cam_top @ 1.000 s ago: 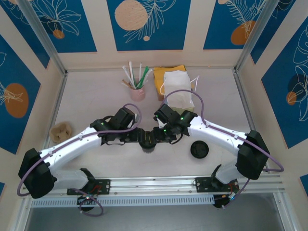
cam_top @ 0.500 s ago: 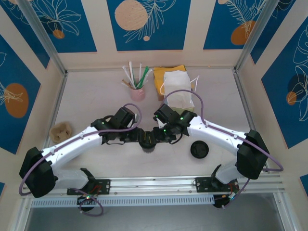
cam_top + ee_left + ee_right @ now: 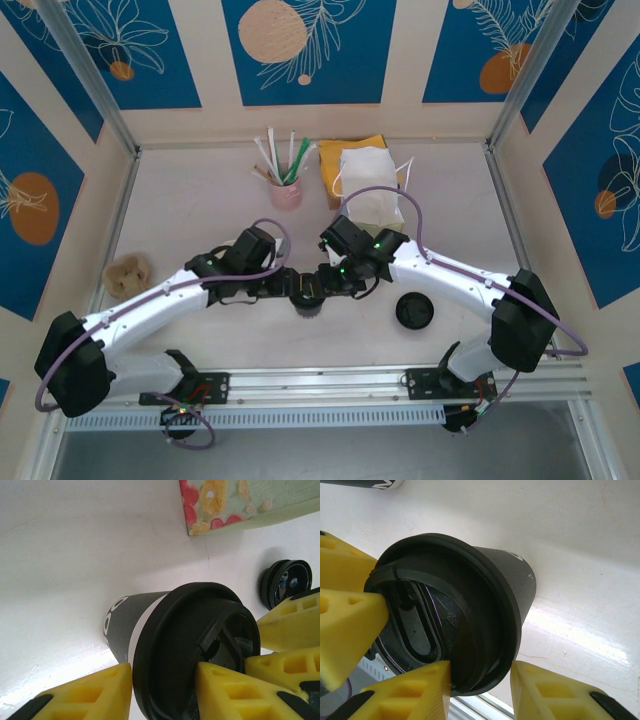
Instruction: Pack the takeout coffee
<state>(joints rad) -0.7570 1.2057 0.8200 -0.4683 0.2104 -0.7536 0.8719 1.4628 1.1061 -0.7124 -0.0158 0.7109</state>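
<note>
The pale bench carries a pink cup of straws at the back; a pale paper bag just beside it, to the right; the takeout coffee mid-bench; a loose black lid to its right; a tan cardboard piece near the left edge.

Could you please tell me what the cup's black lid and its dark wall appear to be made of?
Round black lid: likely moulded plastic, satin finish; crisp ridges, an embossed mark and soft highlights show. Dark cup wall: probably printed paper, matte, with white lettering; a thin coating cannot be ruled out.
</note>
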